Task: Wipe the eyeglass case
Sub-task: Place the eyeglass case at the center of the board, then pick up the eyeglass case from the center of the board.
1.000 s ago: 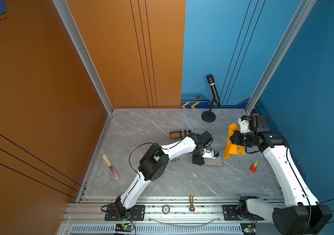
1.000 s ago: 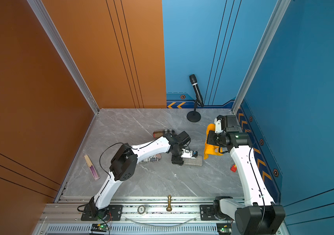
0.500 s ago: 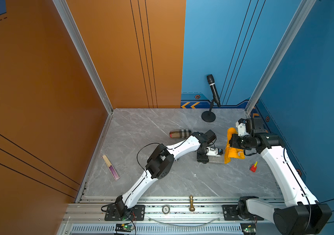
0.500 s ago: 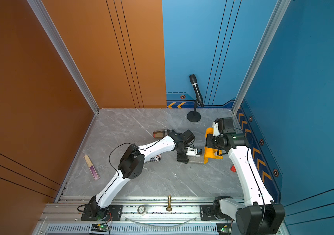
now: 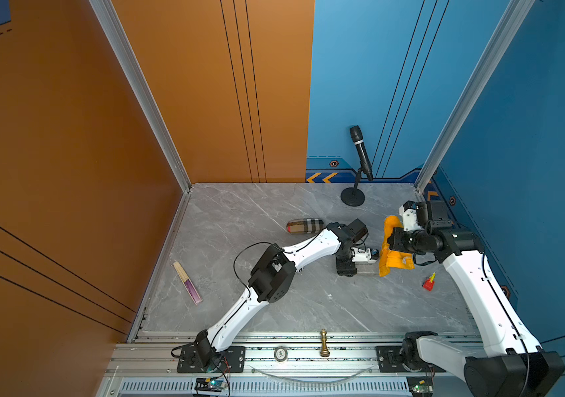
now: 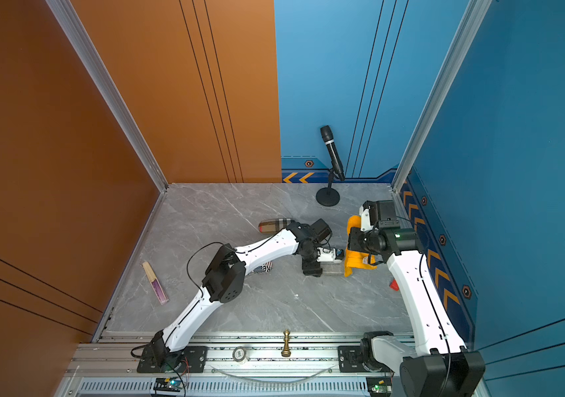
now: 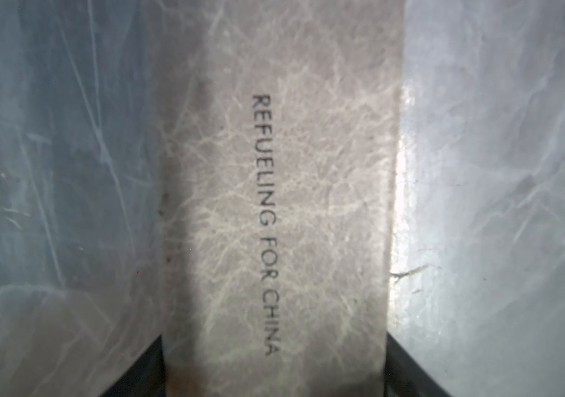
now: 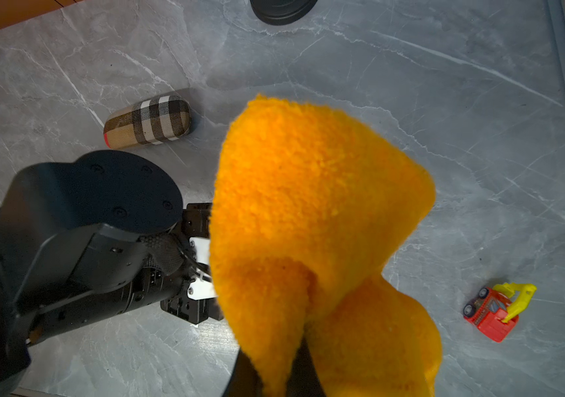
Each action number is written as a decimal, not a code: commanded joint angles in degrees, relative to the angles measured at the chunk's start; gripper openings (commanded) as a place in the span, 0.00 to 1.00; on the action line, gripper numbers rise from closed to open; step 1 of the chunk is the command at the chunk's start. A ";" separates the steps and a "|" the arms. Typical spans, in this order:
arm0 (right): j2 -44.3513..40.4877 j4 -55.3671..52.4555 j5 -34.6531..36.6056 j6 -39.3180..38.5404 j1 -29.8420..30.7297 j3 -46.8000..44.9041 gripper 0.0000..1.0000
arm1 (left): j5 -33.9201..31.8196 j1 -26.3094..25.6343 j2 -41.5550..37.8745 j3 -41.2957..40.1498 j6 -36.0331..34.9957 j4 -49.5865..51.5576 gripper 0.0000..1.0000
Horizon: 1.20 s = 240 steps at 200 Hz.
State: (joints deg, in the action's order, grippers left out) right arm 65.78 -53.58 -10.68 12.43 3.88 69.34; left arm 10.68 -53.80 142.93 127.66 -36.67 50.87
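Left wrist only: "REFUELING FOR CHINA" on crackled grey case [image 7: 325,172].
Left gripper [image 7: 274,343]: astride case; you can't tell its grip.
Right gripper [image 8: 274,371]: pinching fuzzy orange cloth [image 8: 308,206].

Top views bright, sharp; left wrist view blurry, glare beside eyeglass case [image 7: 274,206]

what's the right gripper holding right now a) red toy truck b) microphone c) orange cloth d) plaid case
c: in the right wrist view the right gripper is shut on the orange cloth, which bunches up out of it, while the plaid case and the toy truck lie apart on the table.
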 commanded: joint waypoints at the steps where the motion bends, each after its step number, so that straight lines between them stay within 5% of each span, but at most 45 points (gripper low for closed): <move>1: -2.09 -0.47 -0.90 -1.03 0.34 -0.49 0.00 | 1.26 -0.45 -0.58 1.72 0.24 0.54 0.99; 49: -4.25 -1.22 -0.40 -1.11 0.25 -0.63 0.00 | 1.88 -0.41 -2.28 -0.07 0.67 -1.38 0.98; 108: -3.70 -1.53 -2.35 -0.94 1.14 1.57 0.00 | 7.13 3.04 -17.16 -18.41 4.75 -17.26 0.99; 137: -2.33 -1.36 -0.75 -0.48 4.04 2.95 0.00 | 9.52 7.06 -26.53 -28.51 3.97 -18.22 1.00; 203: 6.13 3.65 1.29 2.08 14.62 7.41 0.00 | 3.28 19.62 -47.65 -53.74 -4.56 -18.32 0.97; 240: 13.80 5.11 2.46 1.56 20.41 12.95 0.00 | 4.98 27.20 -50.64 -57.93 -8.45 -12.17 0.97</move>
State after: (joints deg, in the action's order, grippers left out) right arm 76.23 -50.87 -10.04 13.74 21.80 78.22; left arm 14.98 -29.67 93.62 71.09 -40.84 33.36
